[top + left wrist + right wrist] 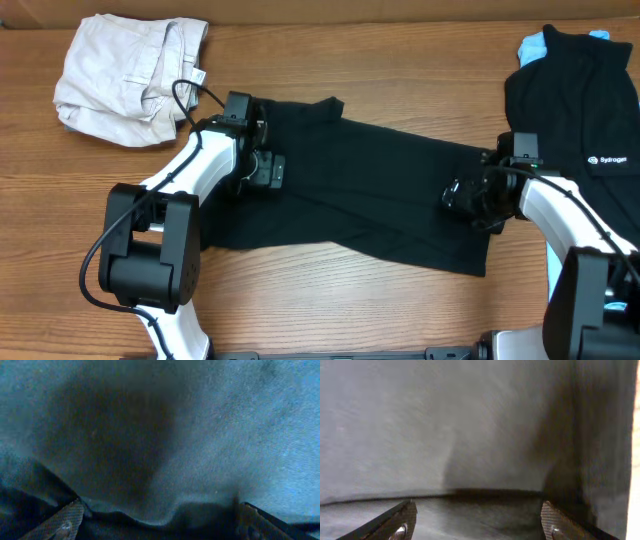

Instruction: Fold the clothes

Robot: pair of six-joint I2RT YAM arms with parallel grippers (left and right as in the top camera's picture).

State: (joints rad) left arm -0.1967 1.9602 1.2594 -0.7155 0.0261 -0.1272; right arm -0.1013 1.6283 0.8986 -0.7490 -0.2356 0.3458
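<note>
The plain black T-shirt (370, 190) lies spread across the middle of the wooden table, wrinkled, with its lower edge uneven. My left gripper (265, 170) is down over its left end. In the left wrist view its dark fabric (200, 435) fills the frame, and my left gripper (160, 522) is open, fingers (62, 520) wide apart astride a raised fold. My right gripper (465, 195) is low over the shirt's right end. In the right wrist view my right gripper (480, 522) is open, fingers (560, 520) either side of a cloth edge (445, 425).
Crumpled beige trousers (130, 75) lie at the back left. A black shirt with a white logo (575, 110) lies at the far right on top of a light-blue garment (535, 45). Bare wood table (320, 50) shows behind and in front of the T-shirt.
</note>
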